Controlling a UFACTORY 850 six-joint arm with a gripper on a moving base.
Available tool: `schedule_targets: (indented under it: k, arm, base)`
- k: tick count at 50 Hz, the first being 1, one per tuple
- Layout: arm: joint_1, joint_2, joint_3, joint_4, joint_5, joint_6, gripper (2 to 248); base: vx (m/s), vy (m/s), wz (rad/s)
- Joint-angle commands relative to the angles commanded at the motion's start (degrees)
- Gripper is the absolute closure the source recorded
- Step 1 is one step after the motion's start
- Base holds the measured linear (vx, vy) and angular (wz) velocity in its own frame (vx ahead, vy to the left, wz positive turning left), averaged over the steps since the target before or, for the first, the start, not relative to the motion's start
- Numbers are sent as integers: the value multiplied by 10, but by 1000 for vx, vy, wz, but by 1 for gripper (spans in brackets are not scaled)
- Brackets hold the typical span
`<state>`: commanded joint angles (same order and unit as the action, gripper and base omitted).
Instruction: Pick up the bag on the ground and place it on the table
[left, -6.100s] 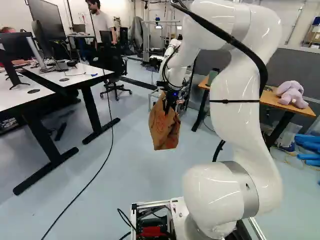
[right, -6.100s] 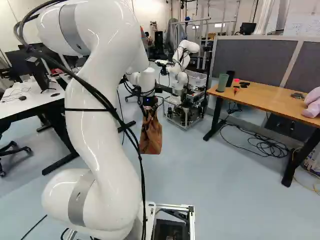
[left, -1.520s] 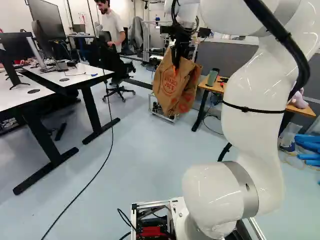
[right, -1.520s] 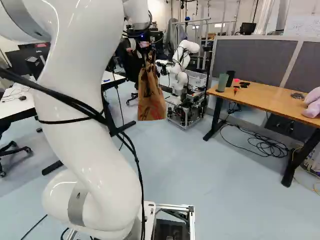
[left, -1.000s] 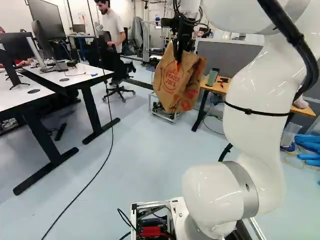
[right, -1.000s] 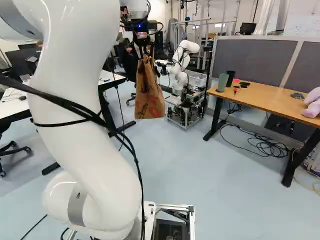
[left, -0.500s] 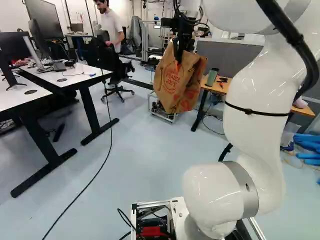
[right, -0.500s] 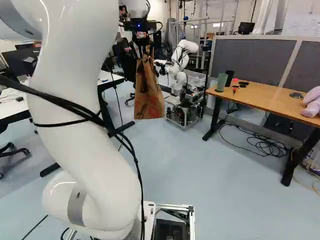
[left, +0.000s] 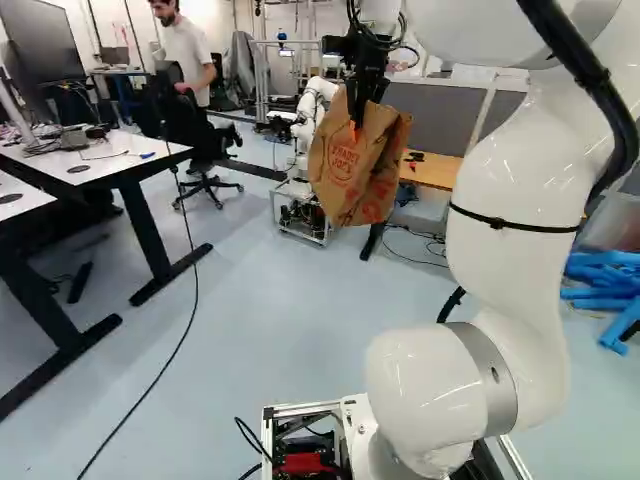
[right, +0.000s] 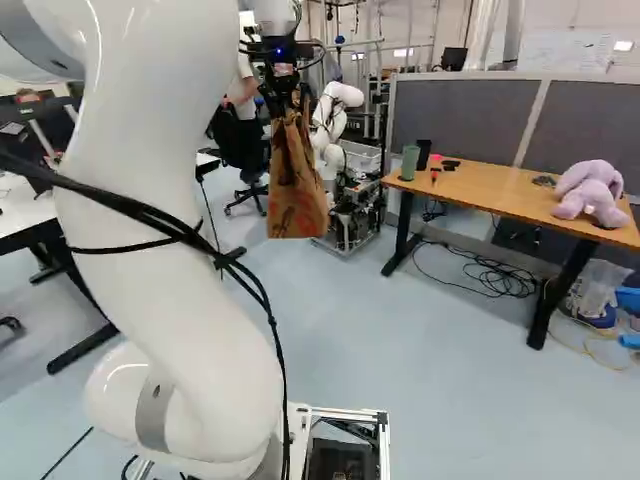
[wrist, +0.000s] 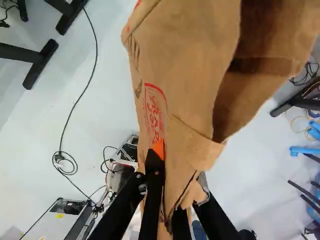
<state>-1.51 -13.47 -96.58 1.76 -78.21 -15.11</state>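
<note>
Bag (right: 298, 190), brown and creased, is held in the air off the left end of the wooden surface (right: 490, 184) in the right base view, clear of the floor (right: 420, 340). The end effector (left: 358, 120) is clamped on the bag's upper edge, with paper pinched between its fingers; one orange pad (wrist: 159, 148) is seen against the printed side. The body of the bag is hung below the end effector, roughly upright, and is spread out ahead of the fingers in the wrist view.

Thin paper seems to be dealt with here: light, soft, easily crumpled and liable to tear or swing if it is jerked. What is inside, if anything, cannot be told. The gathered, folded top is judged the best place for the hold, since the loose sides would probably buckle if squeezed.

The bag has yet to be brought over the surface. Room should be left for its hanging length, so that the surface's edge is not caught. The green cup (right: 410, 162) at the surface's near left end could be knocked; the plush toy (right: 588, 190) is set at its right end.
</note>
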Motion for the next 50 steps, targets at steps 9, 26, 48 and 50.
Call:
schedule_targets:
  k: [9, 26, 48, 50]
  arm:
    - [0, 0, 0, 0, 0, 0, 229]
    - [0, 0, 0, 0, 0, 0, 229]
    - [0, 0, 0, 0, 0, 0, 229]
    - [0, 0, 0, 0, 0, 0, 229]
  base:
    - [9, -100, -266]
    - [56, -77, -263]
    - [79, -86, -289]
    - [110, -78, -282]
